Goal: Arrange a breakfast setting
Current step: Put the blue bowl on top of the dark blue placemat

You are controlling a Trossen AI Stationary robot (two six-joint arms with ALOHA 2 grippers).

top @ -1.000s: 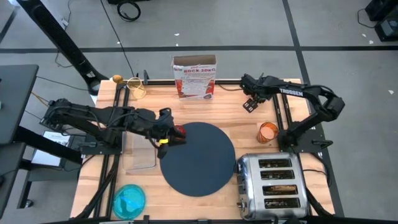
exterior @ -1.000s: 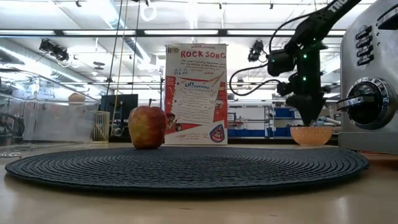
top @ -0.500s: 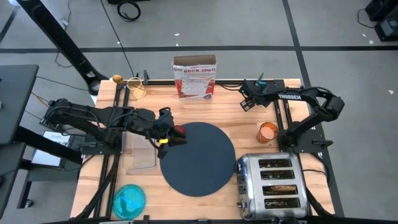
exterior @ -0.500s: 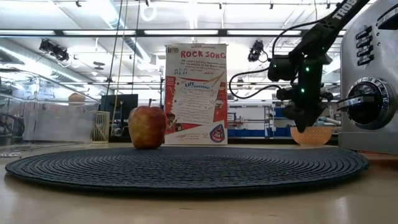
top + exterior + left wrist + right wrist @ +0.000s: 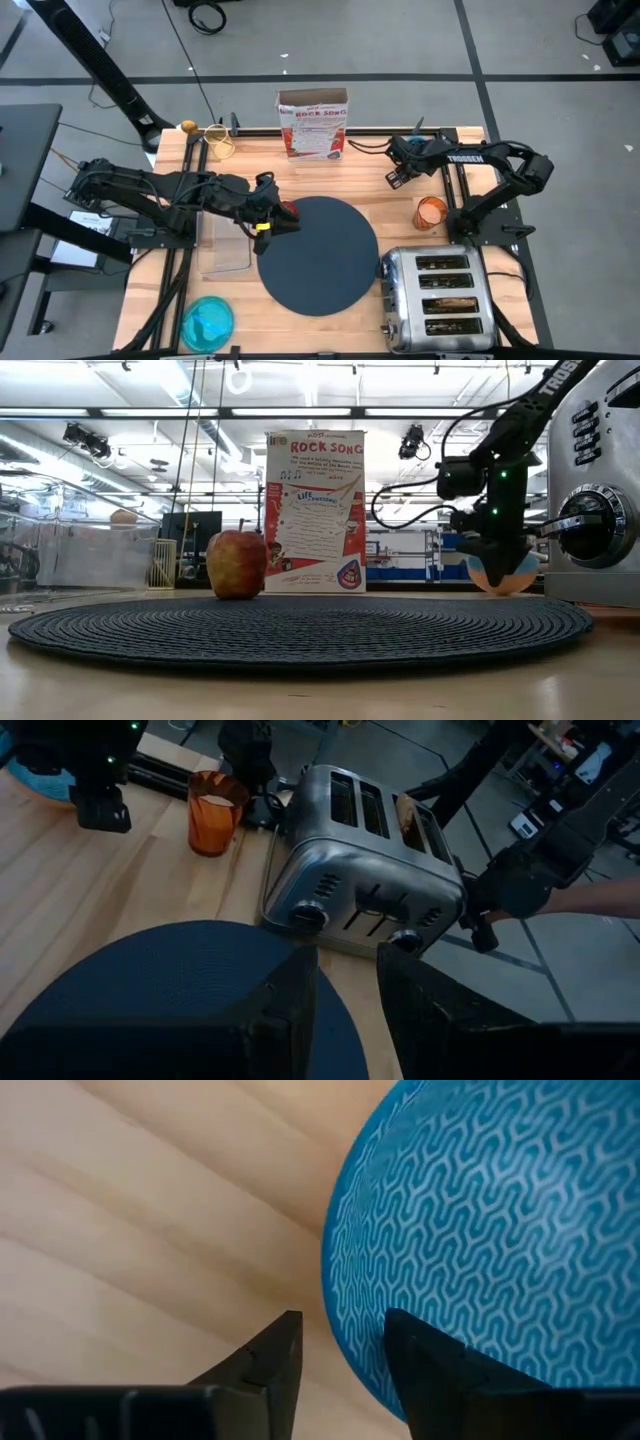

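The red-orange apple [image 5: 289,210] [image 5: 237,563] stands on the far left edge of the dark-grey round mat [image 5: 320,255]. My left gripper [image 5: 276,217] [image 5: 348,1010] hovers beside the apple, open and empty. My right gripper [image 5: 396,176] [image 5: 497,555] is down on the small blue bowl [image 5: 500,575] [image 5: 480,1230] at the table's far right. The orange cup [image 5: 431,212] stands near it. The teal plate [image 5: 208,322] lies at the near left. The toast slice [image 5: 407,815] sticks out of a toaster slot. My right gripper comes from above, pointing down, with the bowl's rim [image 5: 335,1310] between its two fingers. One finger [image 5: 425,1355] is over the blue patterned inside and the other is outside over the wood. The bowl is tipped, its underside still on the table.
The chrome toaster [image 5: 437,290] stands at the near right. A clear tray [image 5: 225,255] lies left of the mat, and a cereal box [image 5: 313,123] stands at the far edge. A person's forearm [image 5: 600,898] shows beyond the table.
My right gripper has come down onto the bowl, shifting a little toward the table's near edge. The bowl, upright before, has tipped so that its blue inside faces the near edge.
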